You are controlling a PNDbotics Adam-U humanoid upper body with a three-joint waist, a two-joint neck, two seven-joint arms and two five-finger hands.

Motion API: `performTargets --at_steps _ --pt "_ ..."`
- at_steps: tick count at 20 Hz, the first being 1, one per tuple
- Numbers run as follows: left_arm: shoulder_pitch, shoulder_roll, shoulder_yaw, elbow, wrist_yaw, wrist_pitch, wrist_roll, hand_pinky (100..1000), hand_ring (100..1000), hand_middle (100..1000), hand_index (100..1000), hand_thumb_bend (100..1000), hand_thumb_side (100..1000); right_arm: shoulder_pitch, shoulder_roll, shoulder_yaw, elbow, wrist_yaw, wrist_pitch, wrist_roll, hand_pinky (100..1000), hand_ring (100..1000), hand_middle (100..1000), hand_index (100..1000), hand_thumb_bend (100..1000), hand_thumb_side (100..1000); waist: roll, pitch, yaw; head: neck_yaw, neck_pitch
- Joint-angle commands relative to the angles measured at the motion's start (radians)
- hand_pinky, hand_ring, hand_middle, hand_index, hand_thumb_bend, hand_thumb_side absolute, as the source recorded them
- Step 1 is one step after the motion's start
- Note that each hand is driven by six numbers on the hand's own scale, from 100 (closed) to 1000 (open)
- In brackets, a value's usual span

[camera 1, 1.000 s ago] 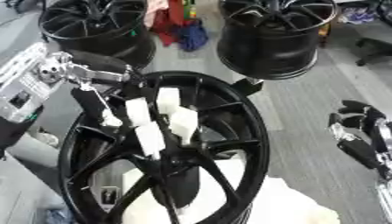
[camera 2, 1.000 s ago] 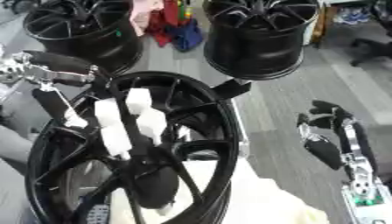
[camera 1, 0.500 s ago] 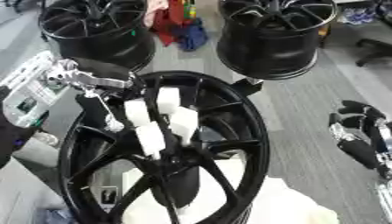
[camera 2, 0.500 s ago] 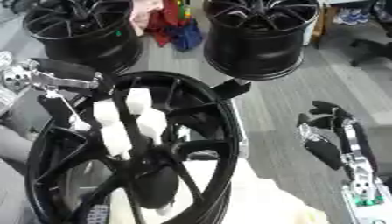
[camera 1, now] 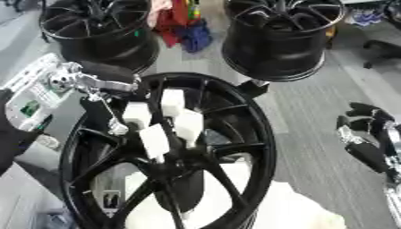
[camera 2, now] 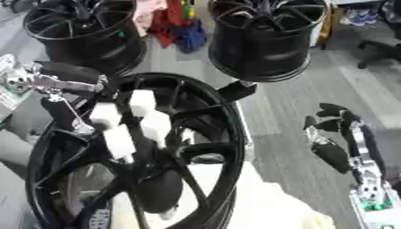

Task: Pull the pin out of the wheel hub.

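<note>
Our left hand (camera 1: 117, 96), fingers curled among white pins (camera 1: 168, 118) on the wheel hub (camera 1: 168, 161), readies extraction; right hand (camera 2: 333, 138) idles relaxed.

The wheel hub (camera 1: 168, 152) runs off the bottom edge in both views, so its lower rim cannot be seen. White blocks (camera 1: 168, 118) cover its centre, and no pin can be told apart among them. The left hand (camera 1: 102, 91) reaches over the hub's upper left rim; its silver fingertip shows beside the white blocks, but its grip cannot be judged. The right hand (camera 2: 337, 138) is cut off below by the picture's corner. Pale wrapping (camera 1: 301, 210) lies under the hub's lower right.
</note>
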Motion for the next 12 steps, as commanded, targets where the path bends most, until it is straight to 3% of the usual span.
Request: performTargets --at_steps 1,8,12 --pt "-0.019 0.020 0.014 -0.025 0.024 -0.047 -0.058 442 400 522 677 100 124 -0.010 -0.015 -0.003 -0.008 -0.003 -0.004 0.002 713 617 671 804 201 366 -0.004 -0.010 0.002 0.004 0.005" --pt "-0.043 0.063 0.065 -0.081 0.074 -0.020 -0.058 433 392 510 666 100 149 -0.009 -0.016 -0.004 -0.006 -0.003 -0.004 0.003 713 617 671 804 202 365 -0.004 -0.013 0.004 0.005 0.005" --pt "-0.065 0.114 0.149 -0.127 0.102 0.006 -0.058 439 394 509 670 100 141 -0.007 -0.016 -0.005 -0.002 -0.003 -0.004 0.003 713 617 671 803 202 366 -0.002 -0.015 0.007 0.002 0.005"
